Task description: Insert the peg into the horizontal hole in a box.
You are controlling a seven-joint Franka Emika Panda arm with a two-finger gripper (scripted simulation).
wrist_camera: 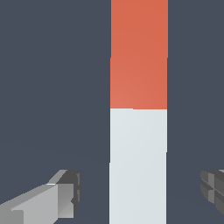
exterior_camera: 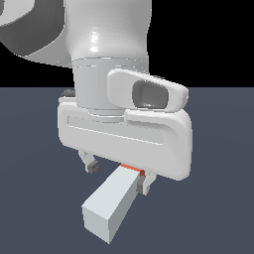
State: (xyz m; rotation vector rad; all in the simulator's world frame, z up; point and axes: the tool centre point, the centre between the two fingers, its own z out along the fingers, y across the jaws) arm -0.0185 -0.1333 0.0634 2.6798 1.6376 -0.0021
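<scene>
Peg (exterior_camera: 110, 206), long grey-white square bar with red-orange end, lies lower-centre; gripper (exterior_camera: 117, 175) wide open, straddling, empty, positioned for grasp.

Flat, even sim lighting, moderately bright, no blur or lens distortion at edges in either view. Exterior view: soft specular glare on the arm (exterior_camera: 94, 39) casing, light seems to come from above/front; underside of the gripper (exterior_camera: 117, 174) body shaded. Peg (exterior_camera: 111, 206) top face brighter than its side faces. No clear cast shadows on the floor (exterior_camera: 34, 163). Background above floor pure black. Wrist view: sharp, low-res, edges slightly jagged.
</scene>
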